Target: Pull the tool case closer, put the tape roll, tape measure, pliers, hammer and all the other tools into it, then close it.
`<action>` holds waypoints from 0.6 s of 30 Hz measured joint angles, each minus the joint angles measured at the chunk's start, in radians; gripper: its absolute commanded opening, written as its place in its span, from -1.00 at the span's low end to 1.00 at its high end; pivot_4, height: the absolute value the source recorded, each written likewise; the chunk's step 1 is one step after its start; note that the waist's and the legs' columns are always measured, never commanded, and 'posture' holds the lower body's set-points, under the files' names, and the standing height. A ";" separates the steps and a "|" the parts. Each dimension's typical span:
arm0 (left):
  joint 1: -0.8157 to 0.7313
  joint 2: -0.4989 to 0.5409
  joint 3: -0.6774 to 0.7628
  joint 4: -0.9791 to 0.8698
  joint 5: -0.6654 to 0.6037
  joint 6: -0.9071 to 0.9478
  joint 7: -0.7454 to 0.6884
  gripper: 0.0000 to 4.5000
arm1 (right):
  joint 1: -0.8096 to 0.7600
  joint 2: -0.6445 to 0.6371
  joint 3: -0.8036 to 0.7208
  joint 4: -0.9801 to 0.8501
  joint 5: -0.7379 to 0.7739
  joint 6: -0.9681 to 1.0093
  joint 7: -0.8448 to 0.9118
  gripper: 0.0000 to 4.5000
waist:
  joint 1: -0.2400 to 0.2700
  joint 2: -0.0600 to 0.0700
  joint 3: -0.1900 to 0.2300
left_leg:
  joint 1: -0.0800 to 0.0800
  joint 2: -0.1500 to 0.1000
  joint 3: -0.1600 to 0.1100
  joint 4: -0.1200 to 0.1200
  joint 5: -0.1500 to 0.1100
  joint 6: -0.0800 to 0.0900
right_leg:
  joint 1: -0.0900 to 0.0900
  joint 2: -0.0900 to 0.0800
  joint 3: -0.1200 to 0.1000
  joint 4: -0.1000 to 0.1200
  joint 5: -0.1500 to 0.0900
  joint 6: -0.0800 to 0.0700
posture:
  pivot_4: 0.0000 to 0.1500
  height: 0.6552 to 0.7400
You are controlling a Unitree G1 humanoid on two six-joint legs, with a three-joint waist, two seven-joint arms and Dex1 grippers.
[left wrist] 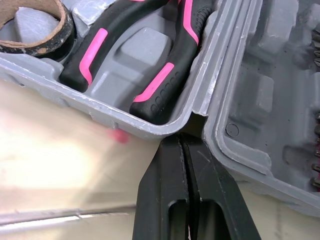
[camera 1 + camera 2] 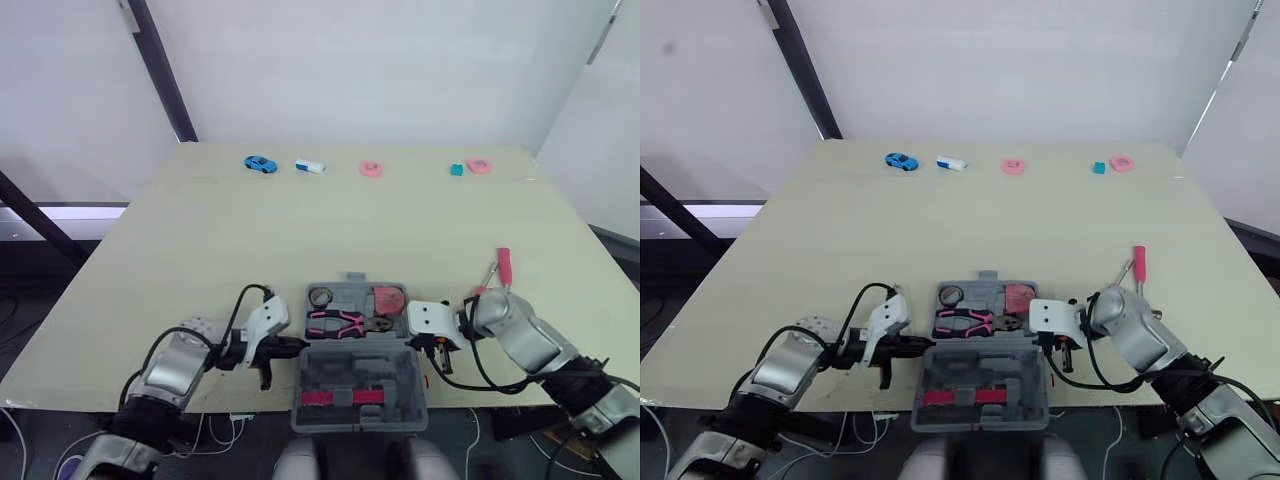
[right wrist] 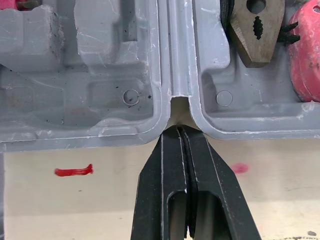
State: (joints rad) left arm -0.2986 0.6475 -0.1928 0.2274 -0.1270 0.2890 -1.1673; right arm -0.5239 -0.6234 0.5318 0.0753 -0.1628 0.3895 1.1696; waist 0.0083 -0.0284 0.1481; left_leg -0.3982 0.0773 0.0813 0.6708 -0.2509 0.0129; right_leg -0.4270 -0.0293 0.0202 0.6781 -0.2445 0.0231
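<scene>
The tool case (image 2: 357,362) lies open flat at the near edge of the table (image 2: 200,250), and its lid half looks to reach past that edge toward the robot. In the tray half I can see the tape roll (image 2: 320,297), the pink-handled pliers (image 2: 340,322) and the red tape measure (image 2: 388,298). A red-handled tool (image 2: 503,265) lies out on the table to the right, well apart from the case, so packing isn't finished.

Now the grippers. The left gripper (image 1: 181,140) has its fingers pressed together on nothing, with the tips poked into the hinge notch on the case's left side. The right gripper (image 3: 181,132) is the same on the other side: fingers together, empty, and nosed right up to the gap between tray and lid.

Here's what worries me:
- **Tipping:** with so much of the case near the edge, any further pull toward the robot could send the lid half, and the tools with it, over and onto the floor.
- **Slipping:** those closed tips only rest in shallow notches. An uneven push could pop one out and skew the case round.
- **Closing too soon:** folding the lid now would leave the red-handled tool outside.
- **Lid sitting proud:** one pliers handle sits hard against the tray wall near the hinge. If it isn't seated, I'd expect the lid not to close flat, or not to latch.
</scene>
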 measured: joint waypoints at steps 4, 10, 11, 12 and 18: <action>-0.025 -0.014 -0.003 0.029 0.011 -0.012 -0.002 -0.96 | -0.021 0.003 -0.002 0.039 -0.003 -0.019 -0.001 -1.00 | 0.001 0.000 0.000 | 0.000 0.000 0.000 0.000 0.000 0.000 | 0.000 0.000 0.000 0.000 0.001 -0.002 | 1.00 1.00; -0.074 -0.041 -0.011 0.077 0.031 -0.013 -0.003 -0.96 | -0.036 0.009 -0.019 0.087 -0.008 -0.044 -0.010 -1.00 | 0.005 0.000 0.000 | 0.000 0.000 0.000 0.000 0.000 0.000 | 0.000 0.000 0.000 0.000 0.001 -0.002 | 1.00 1.00; -0.081 -0.045 -0.012 0.084 0.034 -0.014 -0.003 -0.96 | -0.039 0.010 -0.022 0.094 -0.008 -0.046 -0.011 -1.00 | 0.005 0.000 0.000 | -0.001 0.000 0.000 0.000 0.000 0.000 | 0.000 0.000 0.000 0.000 0.001 -0.002 | 1.00 1.00; -0.095 -0.051 -0.013 0.098 0.042 -0.015 -0.003 -0.96 | -0.045 0.012 -0.023 0.105 -0.009 -0.048 -0.013 -1.00 | 0.005 0.000 0.000 | -0.001 -0.001 0.000 0.000 0.000 0.000 | 0.000 0.000 0.000 0.000 0.001 -0.002 | 1.00 1.00; -0.131 -0.079 -0.013 0.139 0.064 -0.025 0.006 -0.96 | -0.057 0.023 -0.038 0.143 -0.022 -0.069 -0.023 -1.00 | 0.005 0.000 0.000 | -0.001 -0.001 0.000 0.000 0.000 0.000 | 0.000 0.000 0.000 0.000 0.001 -0.002 | 1.00 1.00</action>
State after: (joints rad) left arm -0.4297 0.5681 -0.2059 0.3663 -0.0629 0.2638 -1.1612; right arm -0.5807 -0.6008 0.4933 0.2184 -0.1852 0.3202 1.1470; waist 0.0131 -0.0284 0.1482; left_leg -0.3989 0.0765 0.0809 0.6708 -0.2509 0.0129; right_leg -0.4267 -0.0295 0.0206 0.6778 -0.2431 0.0213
